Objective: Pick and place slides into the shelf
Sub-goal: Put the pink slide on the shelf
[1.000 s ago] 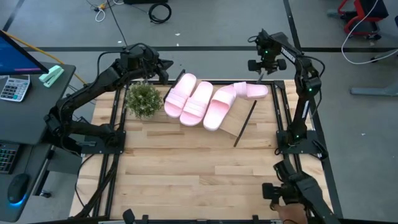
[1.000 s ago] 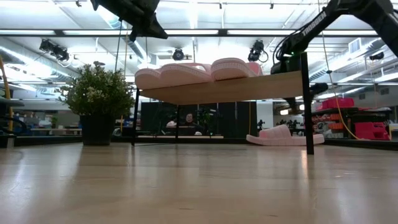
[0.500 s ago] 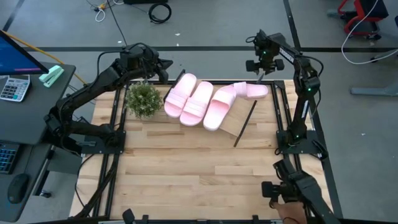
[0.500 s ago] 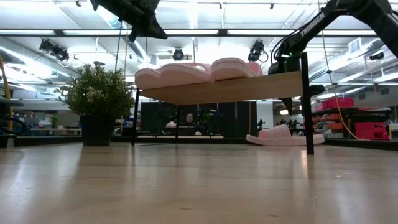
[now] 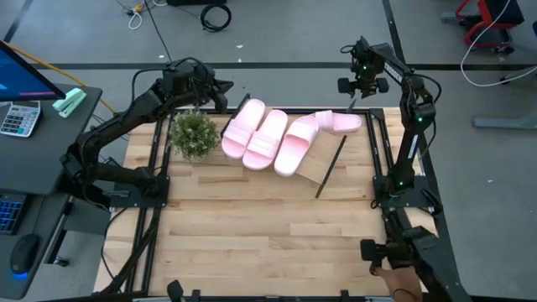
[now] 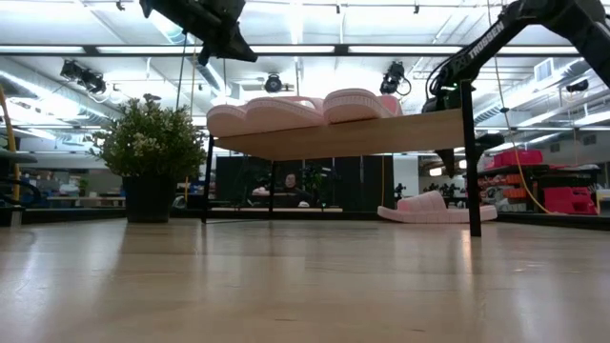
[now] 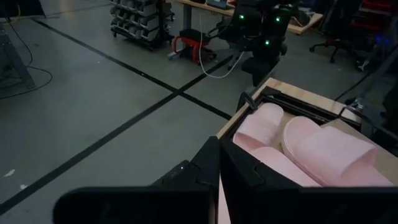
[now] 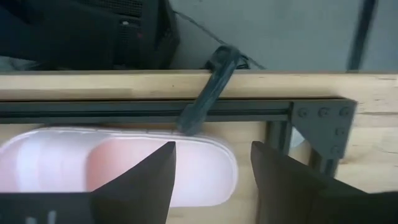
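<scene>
Three pink slides lie side by side on the slanted wooden shelf, also seen from the side in the low view, slides atop the shelf. A fourth slide lies flat on the table behind the shelf's right end, low in the low view. My right gripper hangs open above that slide's end, fingers pointing down and touching nothing. My left gripper is shut and empty, held high near the far left corner, beyond the shelf's slides.
A small potted plant stands on the table left of the shelf. Black frame rails run along the table's far edge under my right gripper. A desk with a calculator sits off the left side. The near half of the tabletop is bare wood.
My right gripper has drifted a little toward the table's far edge above the fourth slide, staying open. The slides and shelf have not moved.
</scene>
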Available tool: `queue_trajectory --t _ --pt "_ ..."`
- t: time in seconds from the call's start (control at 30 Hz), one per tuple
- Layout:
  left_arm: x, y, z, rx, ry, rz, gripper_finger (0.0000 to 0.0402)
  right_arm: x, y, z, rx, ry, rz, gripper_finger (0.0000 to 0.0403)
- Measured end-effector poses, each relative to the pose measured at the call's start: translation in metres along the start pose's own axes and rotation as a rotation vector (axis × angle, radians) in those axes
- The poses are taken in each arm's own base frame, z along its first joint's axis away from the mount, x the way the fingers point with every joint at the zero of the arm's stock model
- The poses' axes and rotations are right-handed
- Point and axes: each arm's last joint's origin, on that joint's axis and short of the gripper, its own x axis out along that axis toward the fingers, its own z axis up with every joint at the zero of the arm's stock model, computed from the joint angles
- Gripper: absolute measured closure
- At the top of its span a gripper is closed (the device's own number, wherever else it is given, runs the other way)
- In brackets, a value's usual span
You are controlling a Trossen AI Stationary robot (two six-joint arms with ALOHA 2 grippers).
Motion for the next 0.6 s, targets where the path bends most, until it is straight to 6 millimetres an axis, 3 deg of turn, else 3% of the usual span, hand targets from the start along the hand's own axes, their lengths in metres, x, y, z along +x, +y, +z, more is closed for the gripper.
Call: queue_trajectory --t 0.23,0.6 --pt "0.007 0.003 -0.003 -0.034 0.017 0.009 0.0385 -0.009 -0.013 0.017 -0.018 -0.069 0.248 0.0189" --pt "0.015 0.004 -0.005 -0.077 0.017 0.011 0.0383 0.004 -0.006 0.011 -0.012 0.004 0.218 0.0189"
